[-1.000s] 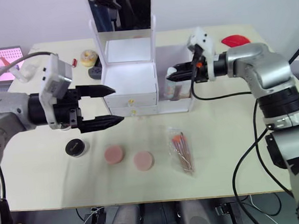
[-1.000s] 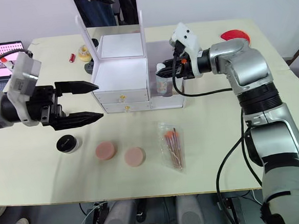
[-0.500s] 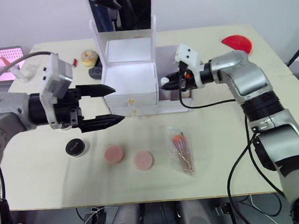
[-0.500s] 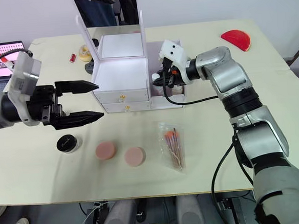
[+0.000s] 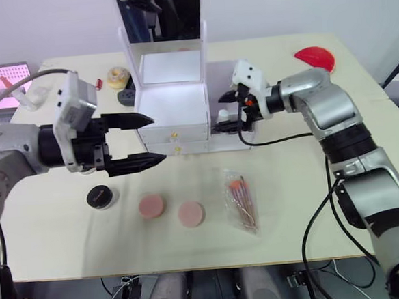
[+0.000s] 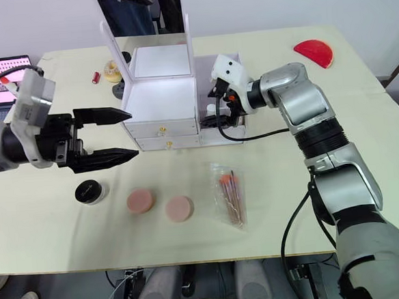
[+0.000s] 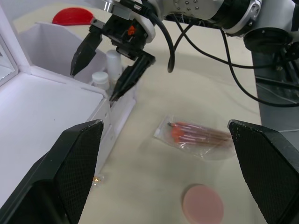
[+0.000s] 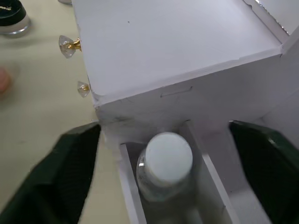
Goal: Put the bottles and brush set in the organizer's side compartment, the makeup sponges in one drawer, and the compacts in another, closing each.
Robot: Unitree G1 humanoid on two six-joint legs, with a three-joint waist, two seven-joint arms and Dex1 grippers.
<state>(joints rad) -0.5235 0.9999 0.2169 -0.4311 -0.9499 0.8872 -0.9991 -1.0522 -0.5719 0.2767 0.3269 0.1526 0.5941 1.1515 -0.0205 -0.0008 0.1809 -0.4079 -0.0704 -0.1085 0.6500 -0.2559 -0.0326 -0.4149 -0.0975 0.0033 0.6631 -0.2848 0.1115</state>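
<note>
Bottles stand in side compartment; right gripper open.

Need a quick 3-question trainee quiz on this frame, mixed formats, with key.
1. True or false: the right gripper, jaws open, is at the white plastic organizer's tall side compartment, over a white-capped bottle.
2. Which lies nearest the clear plastic pouch of orange-tipped brushes?
A. round black compact
B. round pink foam sponge
C. red semicircular piece
3. Fill in: both gold-knobbed drawers are ____.

Key: 1 true; 2 B; 3 closed.
</note>
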